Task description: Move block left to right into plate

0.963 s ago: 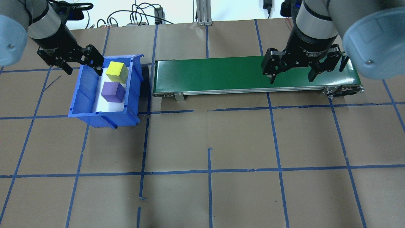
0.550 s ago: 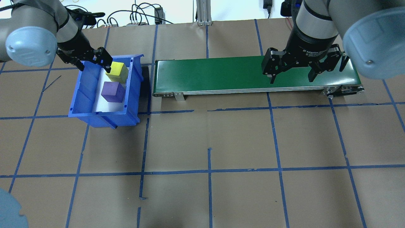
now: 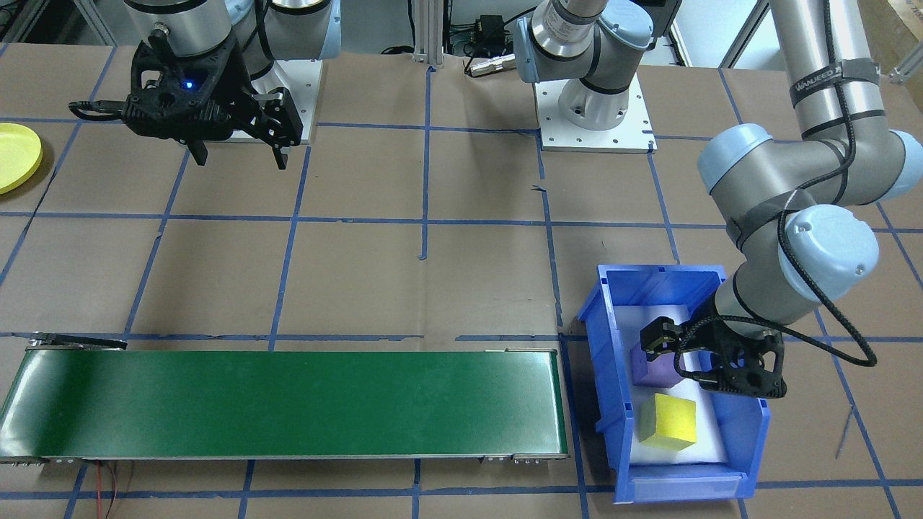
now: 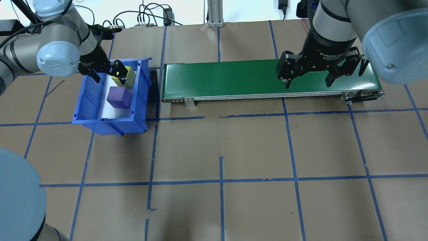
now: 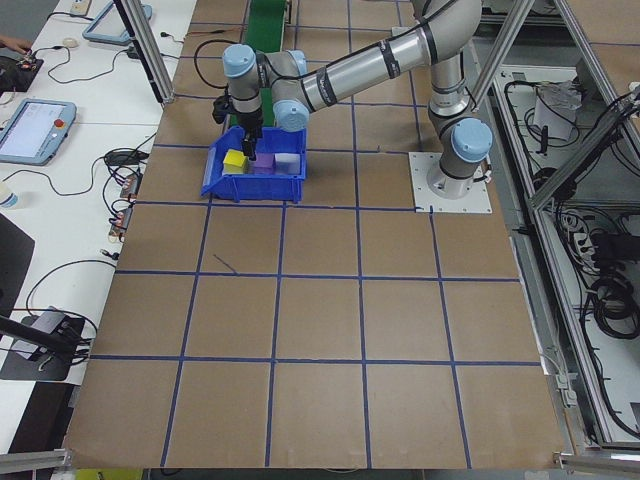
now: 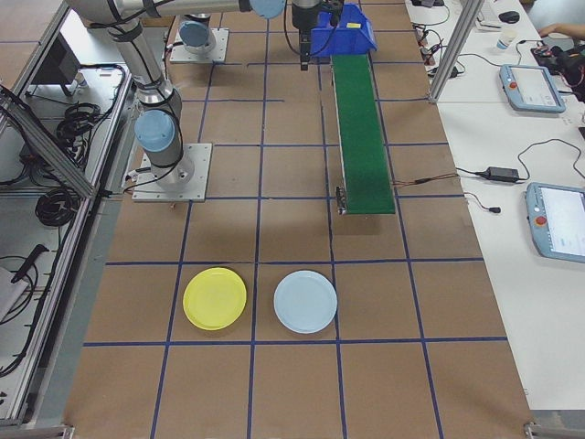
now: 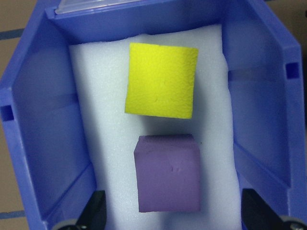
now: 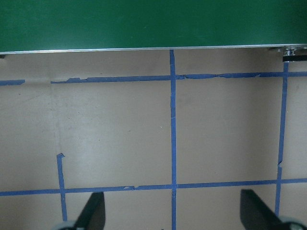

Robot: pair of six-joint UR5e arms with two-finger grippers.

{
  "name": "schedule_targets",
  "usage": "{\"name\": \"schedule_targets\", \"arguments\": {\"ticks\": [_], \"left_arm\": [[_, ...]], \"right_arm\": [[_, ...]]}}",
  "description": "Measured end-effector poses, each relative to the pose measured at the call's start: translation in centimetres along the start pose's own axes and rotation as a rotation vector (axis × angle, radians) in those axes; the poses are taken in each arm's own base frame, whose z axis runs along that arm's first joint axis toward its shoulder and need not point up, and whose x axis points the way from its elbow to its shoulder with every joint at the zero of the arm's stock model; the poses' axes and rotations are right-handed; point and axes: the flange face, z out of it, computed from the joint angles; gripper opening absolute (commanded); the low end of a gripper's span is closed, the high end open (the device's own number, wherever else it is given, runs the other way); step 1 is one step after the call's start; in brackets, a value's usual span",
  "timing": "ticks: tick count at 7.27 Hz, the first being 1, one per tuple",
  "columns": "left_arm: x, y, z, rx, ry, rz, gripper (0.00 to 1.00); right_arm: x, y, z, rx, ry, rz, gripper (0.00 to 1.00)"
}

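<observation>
A purple block (image 7: 168, 175) and a yellow block (image 7: 162, 80) lie on white foam in the blue bin (image 7: 33, 143). My left gripper (image 4: 107, 74) hangs open inside the top of the bin (image 3: 602, 360). Its fingers (image 7: 93, 213) stand on either side of the purple block (image 3: 652, 371) and hold nothing. The yellow block (image 3: 669, 422) lies just beyond. My right gripper (image 4: 308, 82) hovers open and empty over the table on my side of the green conveyor belt (image 4: 227, 78). The yellow plate (image 6: 215, 298) sits on the table far to the robot's right, also seen at the edge of the front view as the plate (image 3: 14, 155).
A light blue plate (image 6: 305, 302) lies beside the yellow one. The conveyor (image 3: 288, 404) runs from beside the bin toward the robot's right. Brown paper with blue tape lines (image 8: 172, 143) covers the table. Operator desks with tablets and cables border the table's far side.
My left arm has swung to the right and come down from beside the bin's far left corner to over the blocks inside it. The right arm has not moved.
</observation>
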Motion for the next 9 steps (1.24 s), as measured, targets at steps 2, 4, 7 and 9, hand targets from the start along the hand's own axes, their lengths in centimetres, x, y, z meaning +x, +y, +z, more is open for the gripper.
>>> {"name": "schedule_targets", "arguments": {"ticks": [2, 4, 7, 9], "left_arm": [[-0.1, -0.4, 1.9, -0.018, 0.006, -0.001, 1.0], [0.0, -0.2, 3.6, -0.035, 0.012, -0.002, 1.0], [0.0, 0.4, 5.9, -0.044, 0.014, -0.004, 0.6], [-0.1, 0.6, 6.5, -0.035, 0.006, 0.002, 0.23]], "right_arm": [[0.0, 0.0, 0.1, -0.002, 0.0, 0.0, 1.0], [0.0, 0.0, 0.2, -0.004, 0.001, 0.0, 1.0], [0.0, 0.1, 0.2, -0.005, 0.001, 0.0, 1.0], [0.0, 0.1, 0.2, -0.004, 0.0, 0.0, 1.0]]}}
